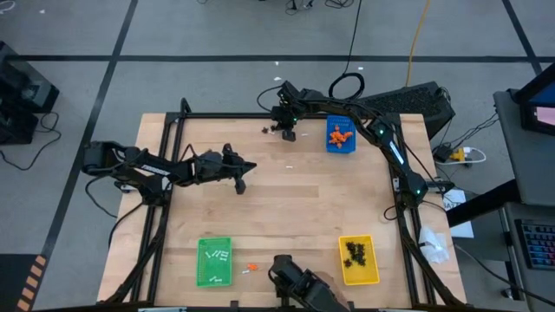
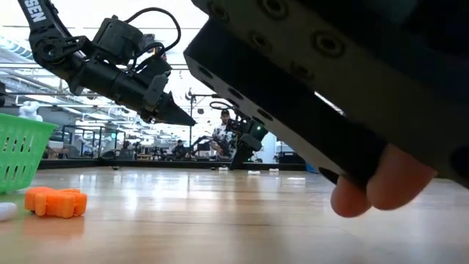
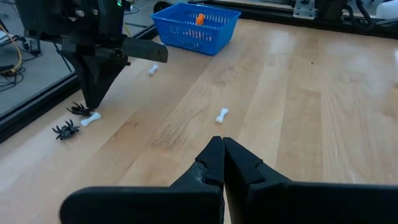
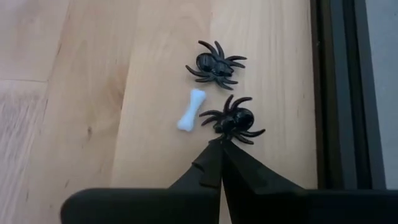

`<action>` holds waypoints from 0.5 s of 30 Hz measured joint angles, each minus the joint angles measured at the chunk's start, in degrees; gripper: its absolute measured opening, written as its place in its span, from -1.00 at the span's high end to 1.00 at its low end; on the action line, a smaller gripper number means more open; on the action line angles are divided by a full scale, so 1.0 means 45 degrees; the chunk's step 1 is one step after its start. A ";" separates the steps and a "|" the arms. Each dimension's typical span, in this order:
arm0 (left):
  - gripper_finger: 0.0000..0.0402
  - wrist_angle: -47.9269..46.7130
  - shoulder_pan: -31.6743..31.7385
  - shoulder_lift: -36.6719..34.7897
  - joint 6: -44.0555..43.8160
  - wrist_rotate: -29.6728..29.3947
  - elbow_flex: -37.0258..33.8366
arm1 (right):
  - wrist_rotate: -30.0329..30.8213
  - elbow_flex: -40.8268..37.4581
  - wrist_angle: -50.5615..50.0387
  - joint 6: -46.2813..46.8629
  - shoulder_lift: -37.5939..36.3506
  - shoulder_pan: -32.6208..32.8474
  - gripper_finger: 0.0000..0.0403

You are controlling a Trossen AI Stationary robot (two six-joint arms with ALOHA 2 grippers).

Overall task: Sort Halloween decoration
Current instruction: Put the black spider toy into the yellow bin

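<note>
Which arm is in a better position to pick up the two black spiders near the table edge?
The right: its hand hangs directly over the spiders, fingers closed. The left hand is mid-table, far from them.

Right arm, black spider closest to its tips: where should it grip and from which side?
Grip the spider's round body, not the thin splayed legs. It lies flat on the table, so come straight down from above. The right pincer is shut with its tips at the spider's edge, so it must open first. Straddle the body so neither finger lands on the bone beside it or the second spider beyond.
</note>
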 joint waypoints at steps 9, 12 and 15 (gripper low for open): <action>1.00 0.0037 0.0013 0.0000 0.0008 0.0000 0.0000 | -0.0799 -0.0015 0.0347 -0.0139 -0.0386 0.0005 1.00; 1.00 0.0253 0.0018 0.0005 0.0016 0.0000 0.0001 | -0.0996 -0.0010 0.0984 -0.0131 -0.0432 0.0000 1.00; 1.00 0.0560 0.0123 0.0005 0.0017 0.0000 0.0019 | -0.1029 -0.0010 0.1492 -0.0166 -0.0265 0.0005 1.00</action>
